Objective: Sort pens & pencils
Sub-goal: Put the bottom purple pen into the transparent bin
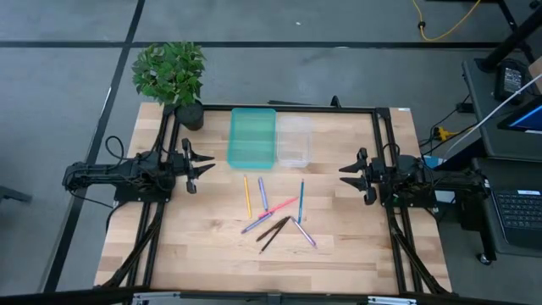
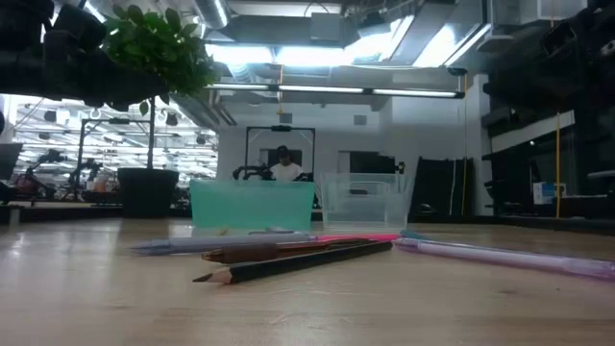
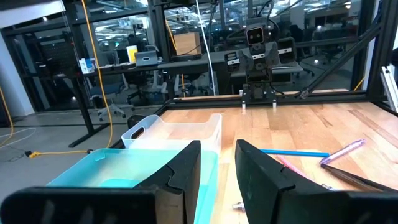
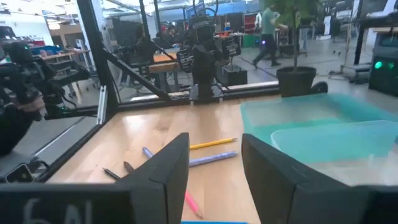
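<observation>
Both arms are lying low and stretched inward from opposite edges of the wooden surface, each pointing toward the middle. The left hand is hovering at the left side with its two dark fingers standing apart, holding nothing and touching nothing. The right hand is hovering at the right side, its fingers partly open and likewise gripping nothing. Between the two hands, well apart from both, the pens and pencils are lying loose in a scatter on the surface: a yellow-orange stick, a purple one just beside it, a blue one, a pink-red one, and two dark ones crossing nearer the front edge. Behind the scatter, a teal tray and a clear tray are standing side by side, and a potted plant is sitting at the far left corner.
</observation>
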Controlling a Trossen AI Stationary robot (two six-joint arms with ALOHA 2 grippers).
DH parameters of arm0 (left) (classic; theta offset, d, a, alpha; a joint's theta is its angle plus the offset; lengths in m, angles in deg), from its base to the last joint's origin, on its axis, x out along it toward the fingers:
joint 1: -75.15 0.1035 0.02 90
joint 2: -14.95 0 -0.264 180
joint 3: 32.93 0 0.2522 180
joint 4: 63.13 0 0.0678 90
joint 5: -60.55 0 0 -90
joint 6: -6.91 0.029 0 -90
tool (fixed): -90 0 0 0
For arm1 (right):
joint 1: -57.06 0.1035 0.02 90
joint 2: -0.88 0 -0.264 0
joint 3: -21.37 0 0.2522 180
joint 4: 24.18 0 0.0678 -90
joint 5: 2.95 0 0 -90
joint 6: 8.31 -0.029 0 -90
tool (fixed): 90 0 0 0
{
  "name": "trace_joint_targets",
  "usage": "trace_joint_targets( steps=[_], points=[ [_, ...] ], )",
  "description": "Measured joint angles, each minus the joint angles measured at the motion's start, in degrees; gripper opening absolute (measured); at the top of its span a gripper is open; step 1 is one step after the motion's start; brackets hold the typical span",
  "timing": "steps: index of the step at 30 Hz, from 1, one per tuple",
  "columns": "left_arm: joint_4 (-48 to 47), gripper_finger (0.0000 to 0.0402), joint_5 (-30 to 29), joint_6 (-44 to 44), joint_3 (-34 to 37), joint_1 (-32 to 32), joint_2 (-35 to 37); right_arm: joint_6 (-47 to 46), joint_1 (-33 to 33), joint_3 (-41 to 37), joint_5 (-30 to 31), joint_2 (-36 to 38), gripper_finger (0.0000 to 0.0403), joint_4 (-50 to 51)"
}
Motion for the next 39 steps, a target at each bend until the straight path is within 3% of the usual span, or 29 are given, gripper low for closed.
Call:
trace_joint_targets(
  steps=[8, 21, 28, 39],
  points=[
    [-0.16, 0.0094, 0.17, -1.50, 0.00, 0.00, 0.00, 1.73, 0.00, -0.01, 0.04, 0.00, 0.0149, 0.02],
    [-1.46, 0.0094, 7.53, -2.71, 0.00, 0.02, 0.00, -0.30, 0.00, 0.00, 2.62, -0.02, 0.0149, 0.37],
    [-1.11, 0.0094, 15.35, -1.88, 0.00, -0.30, 0.01, -2.73, 0.00, 0.00, -0.01, -0.01, 0.0149, 0.07],
    [0.64, 0.0094, 16.35, -4.49, 0.00, -2.05, 0.00, 1.86, 0.00, 0.00, -2.63, -0.02, 0.0149, -2.83]
  ],
)
